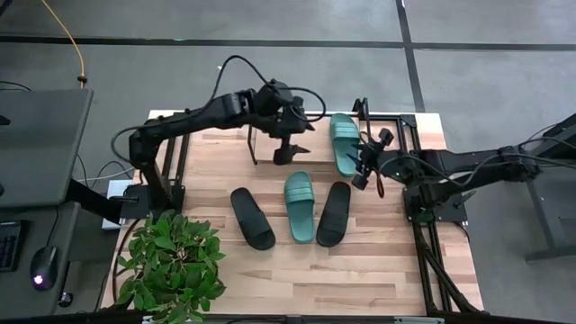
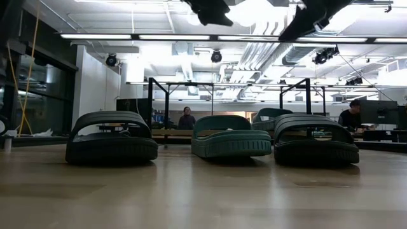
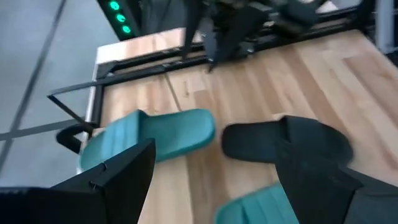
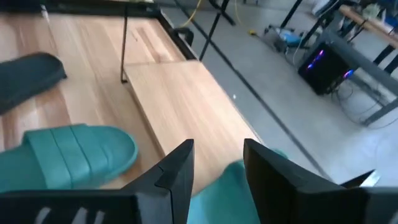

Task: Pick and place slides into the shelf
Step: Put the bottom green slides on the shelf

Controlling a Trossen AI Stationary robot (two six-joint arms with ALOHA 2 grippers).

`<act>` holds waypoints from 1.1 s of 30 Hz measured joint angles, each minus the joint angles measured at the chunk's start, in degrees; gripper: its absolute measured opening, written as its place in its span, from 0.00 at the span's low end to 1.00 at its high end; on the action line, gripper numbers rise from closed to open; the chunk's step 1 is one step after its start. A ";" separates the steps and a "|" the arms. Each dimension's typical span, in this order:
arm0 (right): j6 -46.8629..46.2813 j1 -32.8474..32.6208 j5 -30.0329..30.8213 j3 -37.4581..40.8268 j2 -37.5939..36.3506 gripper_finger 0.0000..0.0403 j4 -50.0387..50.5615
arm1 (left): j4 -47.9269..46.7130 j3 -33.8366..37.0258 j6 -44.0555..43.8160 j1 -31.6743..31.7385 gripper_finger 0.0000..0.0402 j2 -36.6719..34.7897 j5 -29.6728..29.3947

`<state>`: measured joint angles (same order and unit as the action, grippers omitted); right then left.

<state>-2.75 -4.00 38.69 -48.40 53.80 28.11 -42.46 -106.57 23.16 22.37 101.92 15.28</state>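
One teal slide [image 1: 345,142] on shelf [image 1: 306,141], right end effector [image 1: 364,171] just beside

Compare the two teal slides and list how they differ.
1. Place: one teal slide lies at the shelf's right end; the other teal slide lies on the tabletop between the two black slides.
2. Gripper: the right gripper sits beside the shelf one; no gripper is near the other.
Shared: same teal colour, wide strap, both strap up.

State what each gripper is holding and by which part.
The left gripper holds nothing. The right gripper is at the teal slide on the shelf; a grip cannot be told.
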 joint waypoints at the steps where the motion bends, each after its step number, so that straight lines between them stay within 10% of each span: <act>1: 0.02 0.90 -1.17 0.38 0.01 0.32 -0.10 | -0.24 0.41 -0.16 -0.39 0.78 -0.49 0.10; 14: 7.49 8.74 -19.64 6.06 0.31 0.32 -14.26 | 12.85 22.62 -2.85 -0.17 0.78 -12.32 -1.36; 33: 10.57 22.12 -25.44 6.21 12.83 0.32 -16.76 | 40.16 56.94 -14.69 -8.52 0.78 -32.85 -14.26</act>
<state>7.81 18.12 13.25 -42.19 66.63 11.36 -2.30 -49.63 8.47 13.86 69.08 1.01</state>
